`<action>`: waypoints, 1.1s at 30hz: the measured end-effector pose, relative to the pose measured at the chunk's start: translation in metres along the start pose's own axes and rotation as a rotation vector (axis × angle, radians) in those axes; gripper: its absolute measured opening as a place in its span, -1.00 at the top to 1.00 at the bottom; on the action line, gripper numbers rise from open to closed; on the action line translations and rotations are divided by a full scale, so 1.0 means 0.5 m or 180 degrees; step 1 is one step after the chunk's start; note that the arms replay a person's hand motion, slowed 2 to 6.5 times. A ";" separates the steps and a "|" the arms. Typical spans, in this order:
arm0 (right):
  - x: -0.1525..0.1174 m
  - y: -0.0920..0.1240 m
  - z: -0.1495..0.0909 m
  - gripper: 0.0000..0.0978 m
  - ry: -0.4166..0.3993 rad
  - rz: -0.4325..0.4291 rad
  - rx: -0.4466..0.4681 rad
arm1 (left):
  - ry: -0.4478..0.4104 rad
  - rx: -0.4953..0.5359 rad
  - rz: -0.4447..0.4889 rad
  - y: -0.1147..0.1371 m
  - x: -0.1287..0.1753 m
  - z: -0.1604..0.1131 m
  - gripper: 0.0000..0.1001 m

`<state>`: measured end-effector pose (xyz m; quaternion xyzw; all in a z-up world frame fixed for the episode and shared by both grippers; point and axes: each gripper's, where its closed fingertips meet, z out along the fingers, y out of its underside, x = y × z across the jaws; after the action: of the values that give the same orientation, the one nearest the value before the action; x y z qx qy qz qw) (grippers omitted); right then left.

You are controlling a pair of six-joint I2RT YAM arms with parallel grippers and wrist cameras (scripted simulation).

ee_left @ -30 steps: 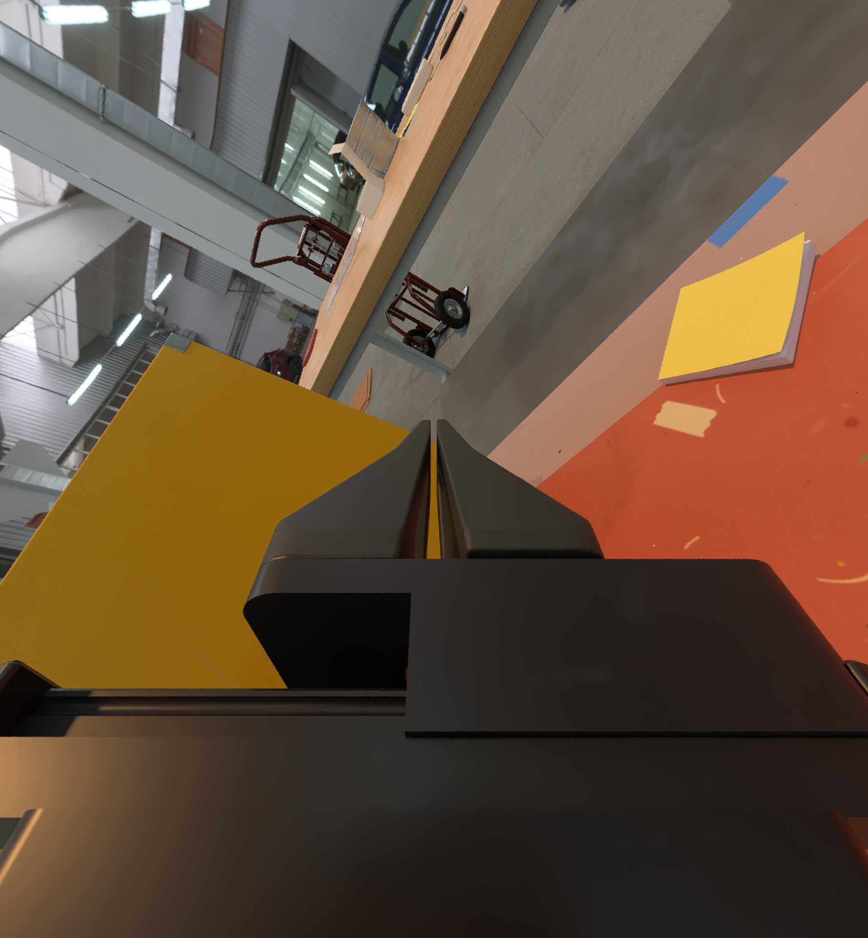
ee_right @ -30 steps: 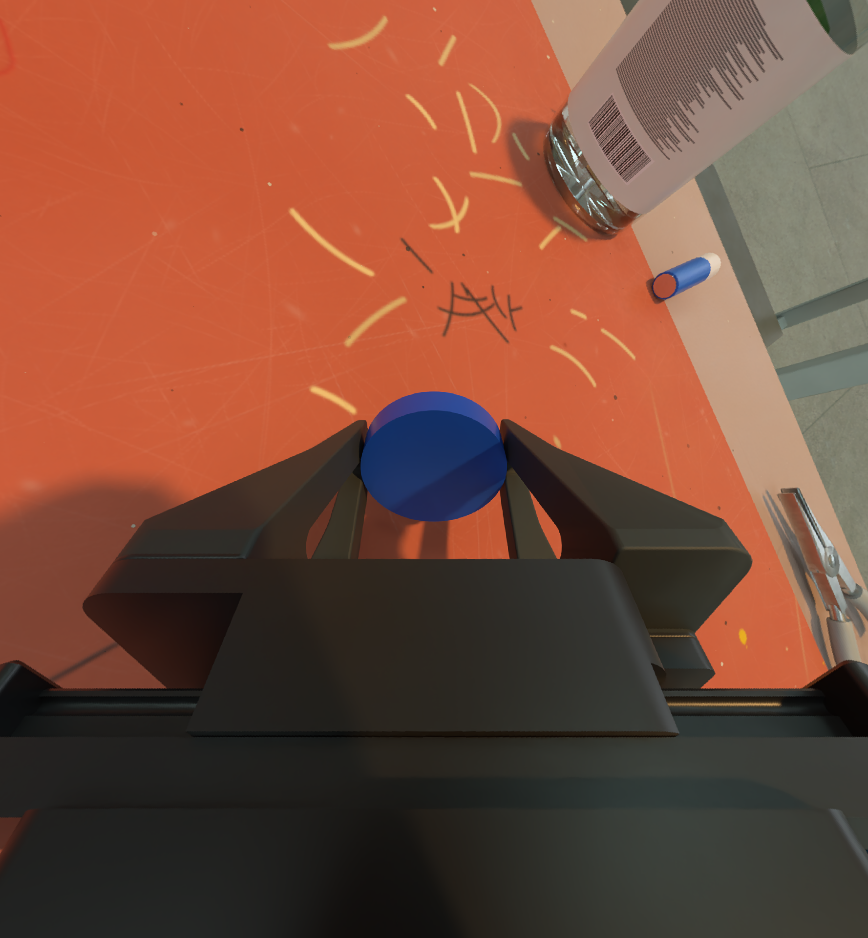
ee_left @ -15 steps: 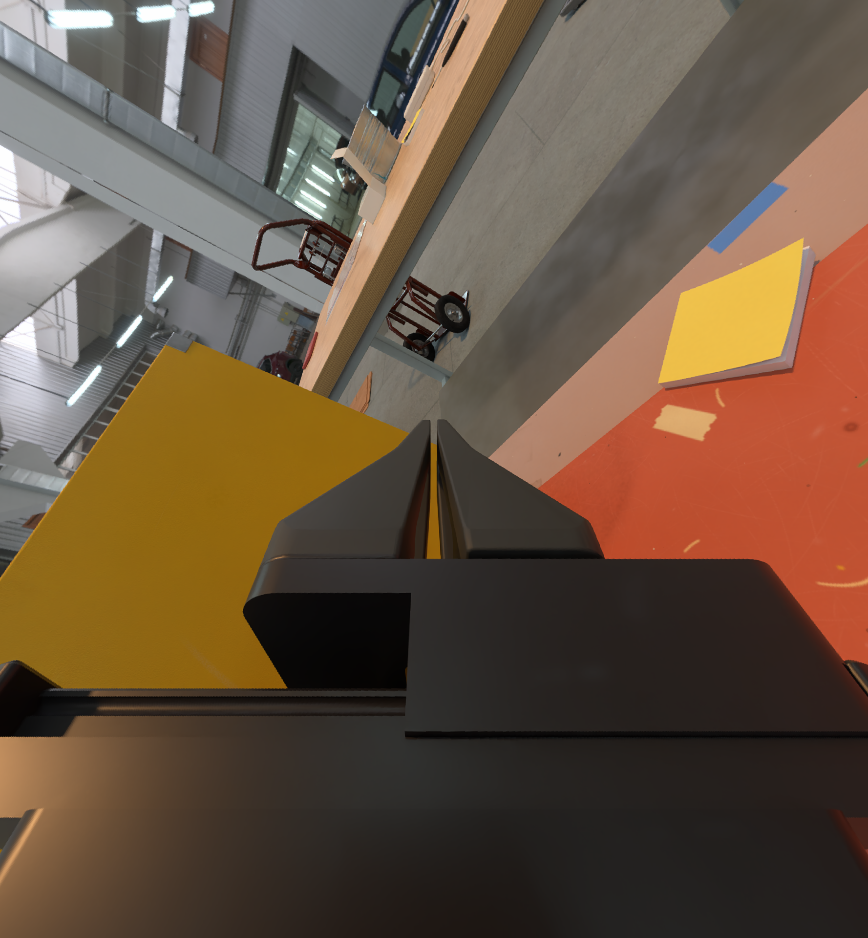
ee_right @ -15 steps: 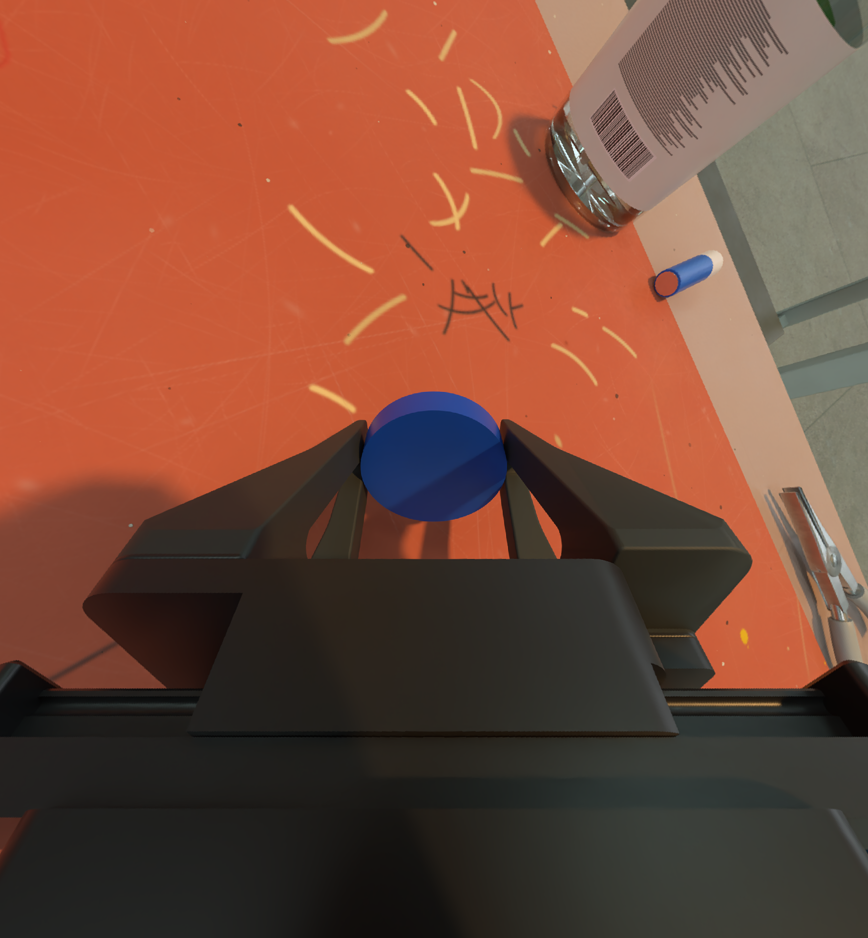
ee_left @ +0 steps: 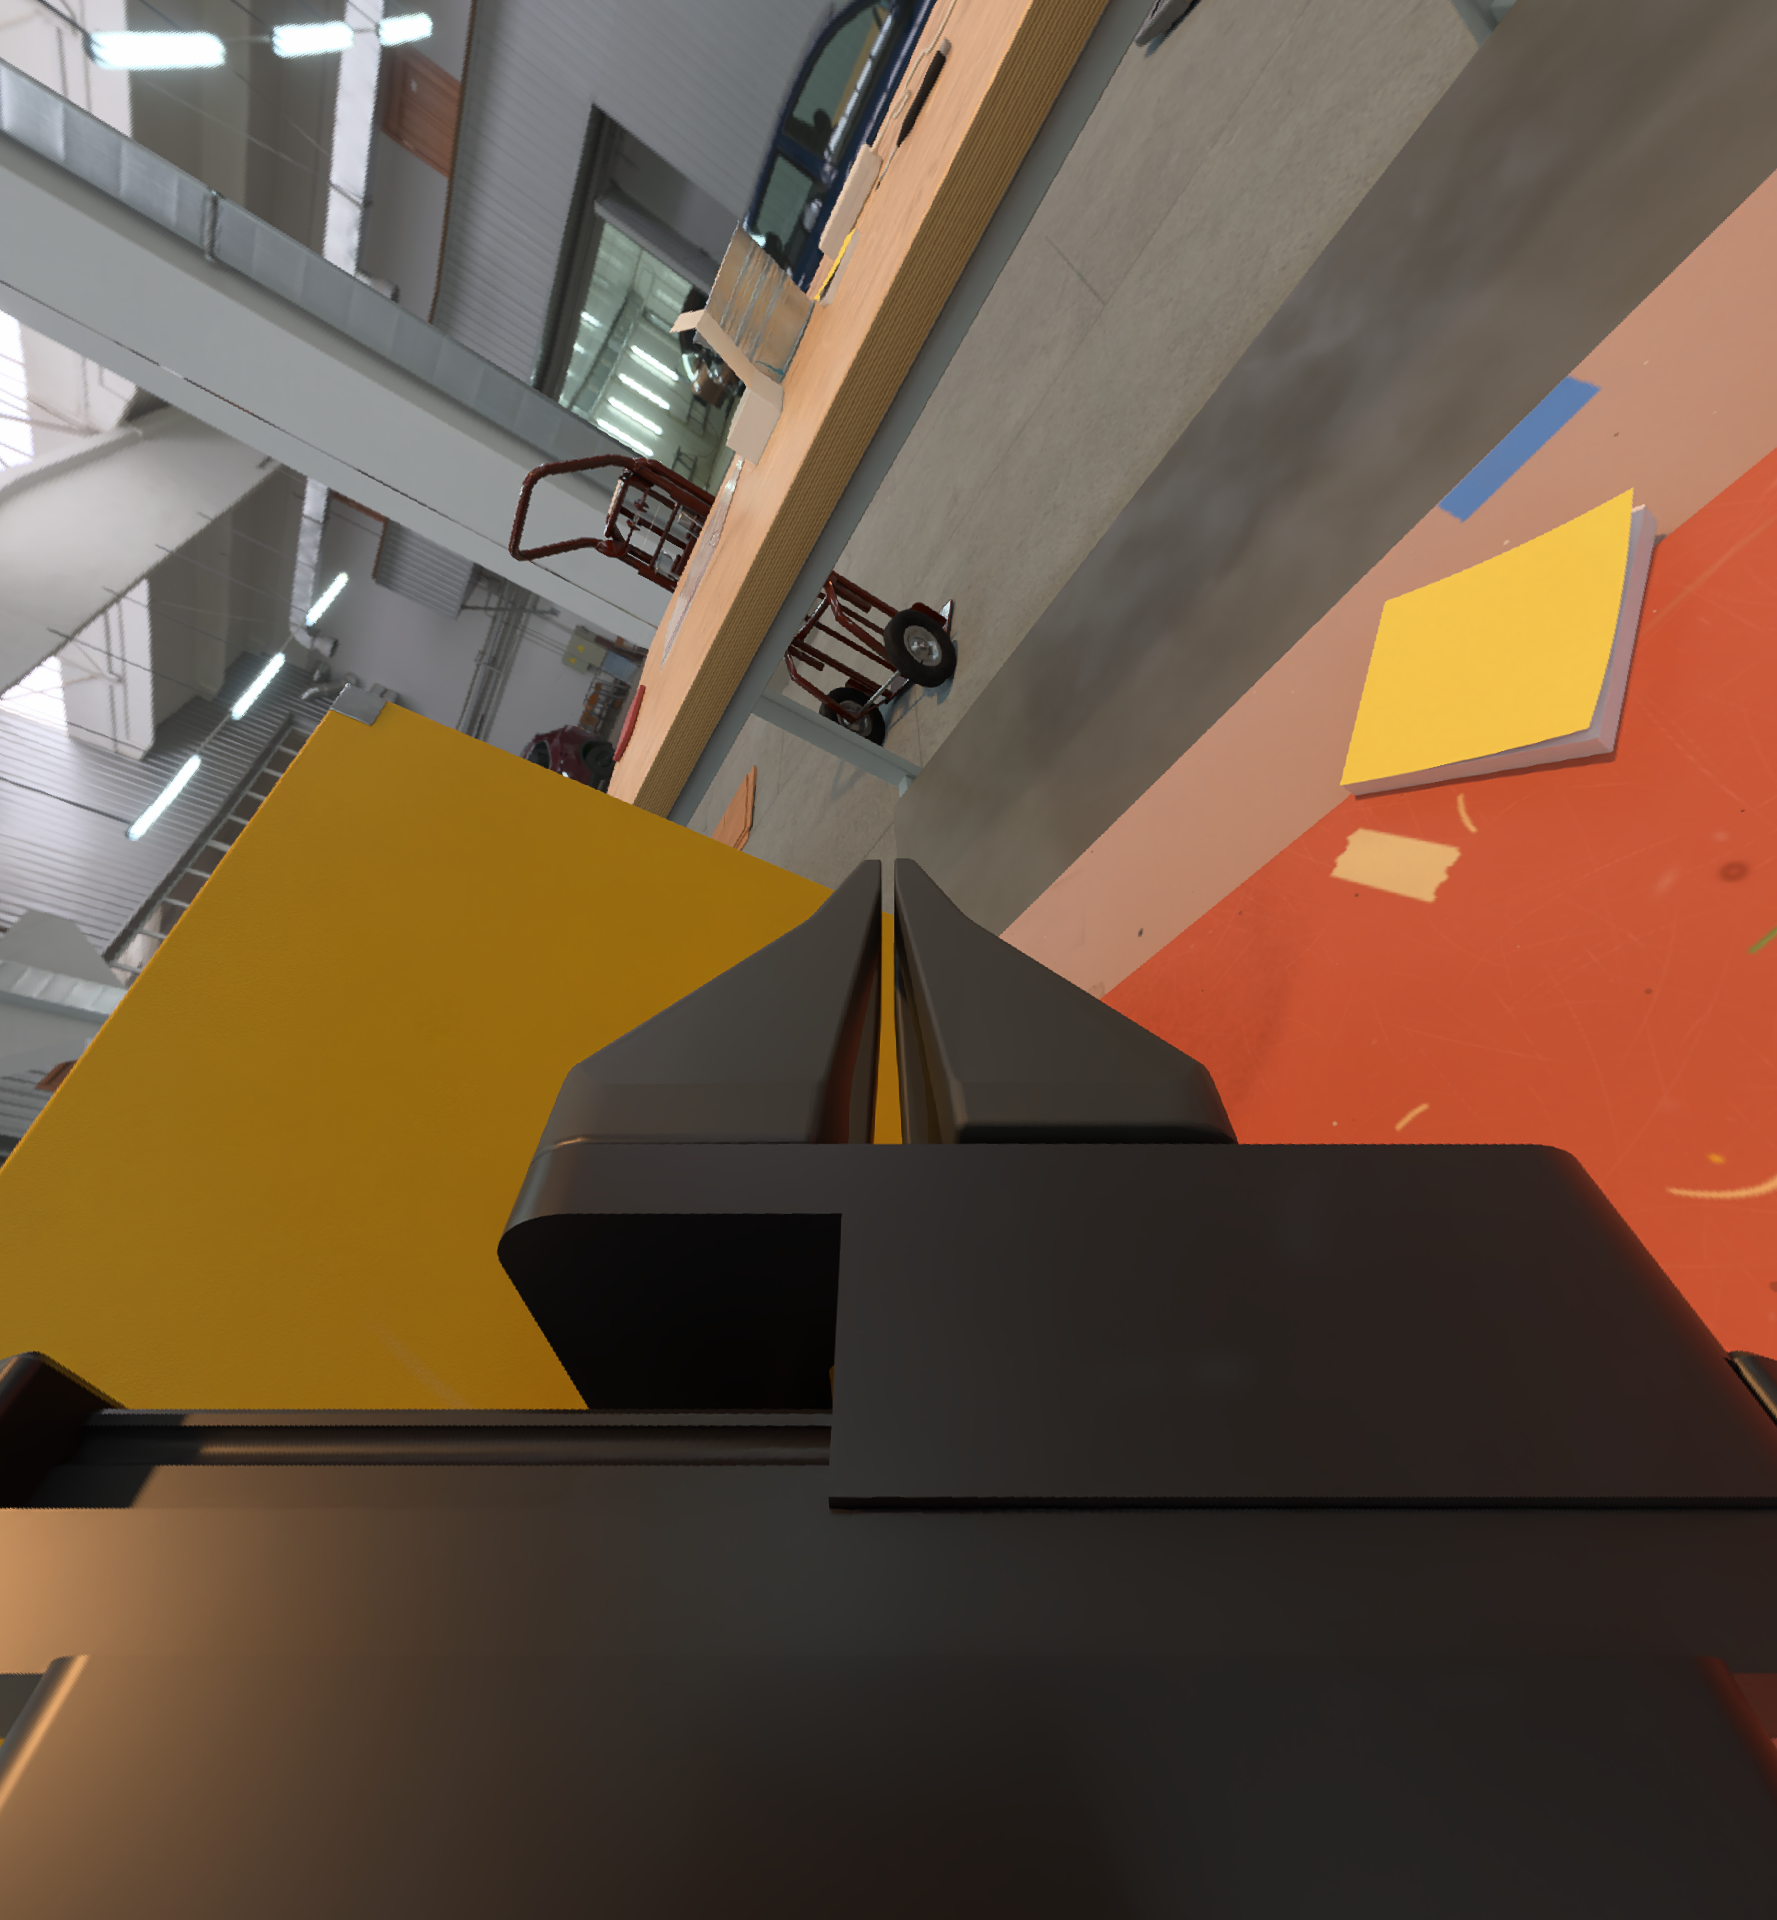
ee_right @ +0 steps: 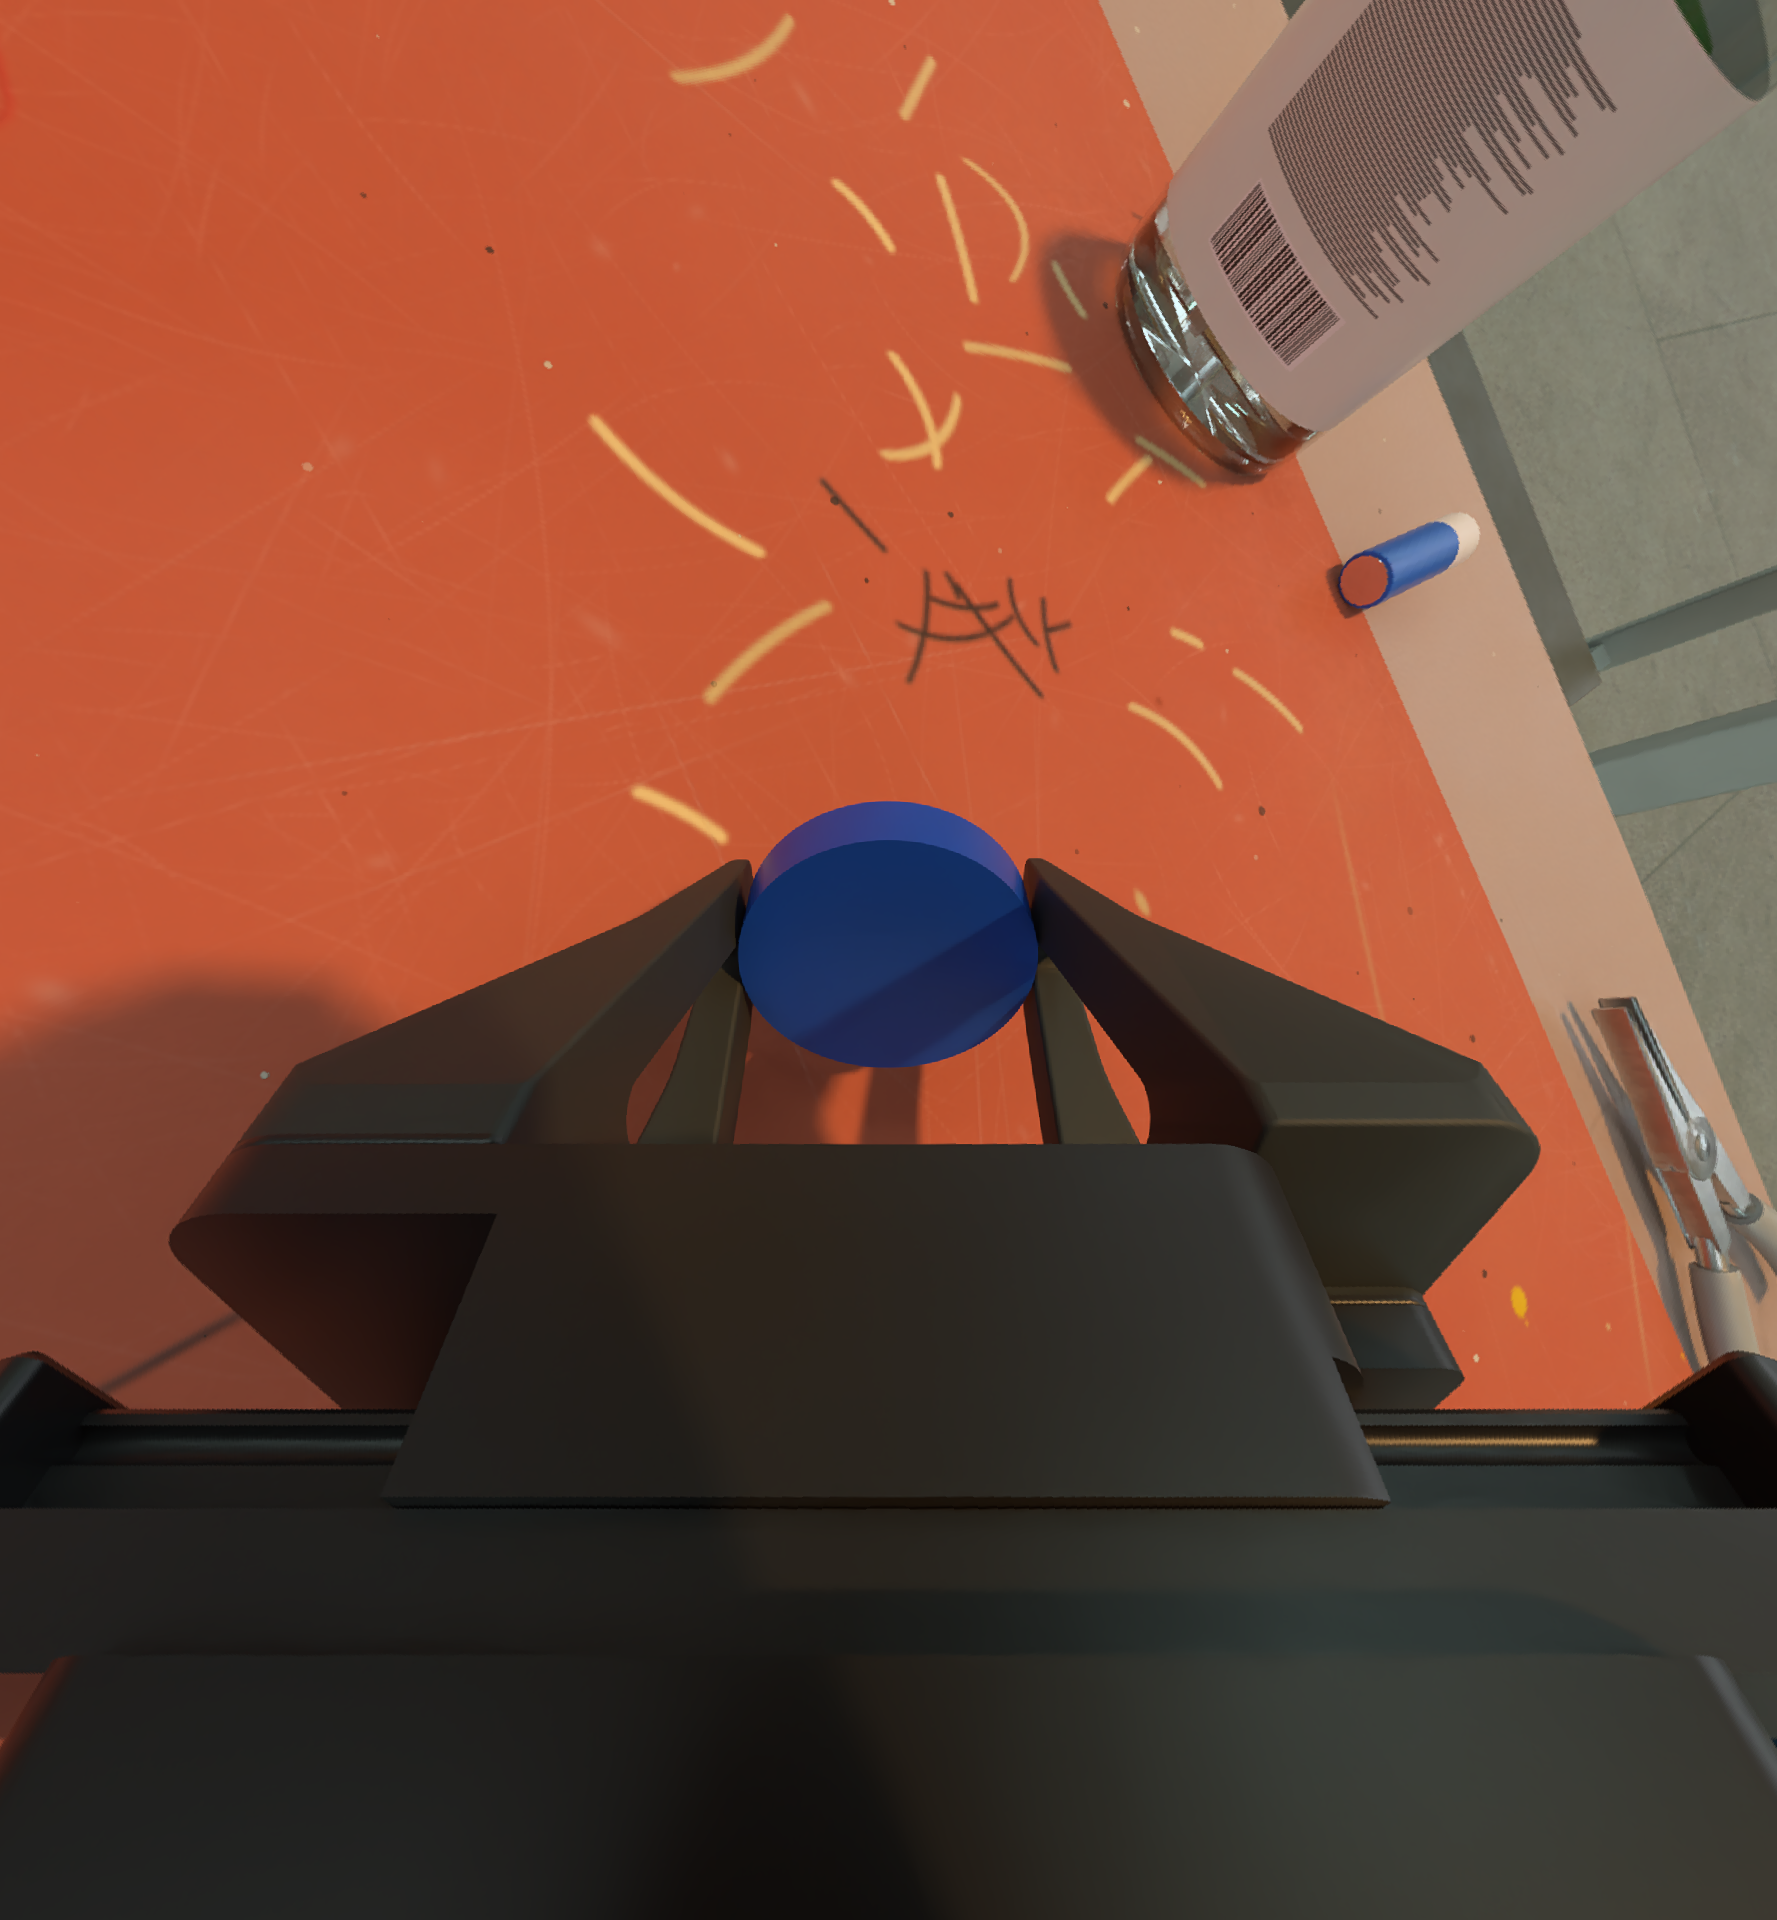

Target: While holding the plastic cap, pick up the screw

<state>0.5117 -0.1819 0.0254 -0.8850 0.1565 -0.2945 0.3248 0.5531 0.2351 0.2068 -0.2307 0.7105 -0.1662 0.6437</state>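
Observation:
My right gripper is shut on the blue plastic cap and holds the round disc by its sides above the orange mat. In the left wrist view my left gripper is shut. Its fingers are pressed almost together, with only a thin slit between them, and nothing shows in it. It is raised and points out past the table edge, beside a large yellow panel. No screw shows in either view.
A yellow notepad, a strip of blue tape and a tan tape piece lie near the mat's far edge. A labelled bottle, a blue tube and pliers sit along the table's right edge.
Both views have drifted very slightly. The right gripper still holds the cap and the left gripper stays shut.

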 end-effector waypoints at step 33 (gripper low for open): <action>0.005 -0.008 -0.006 0.13 0.0077 -0.0049 0.0005 | 0.0033 0.0142 -0.0002 -0.026 -0.028 -0.024 0.76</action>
<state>0.5122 -0.1817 0.0312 -0.8823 0.1534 -0.3078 0.3212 0.5435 0.2311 0.2266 -0.2156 0.7098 -0.1834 0.6450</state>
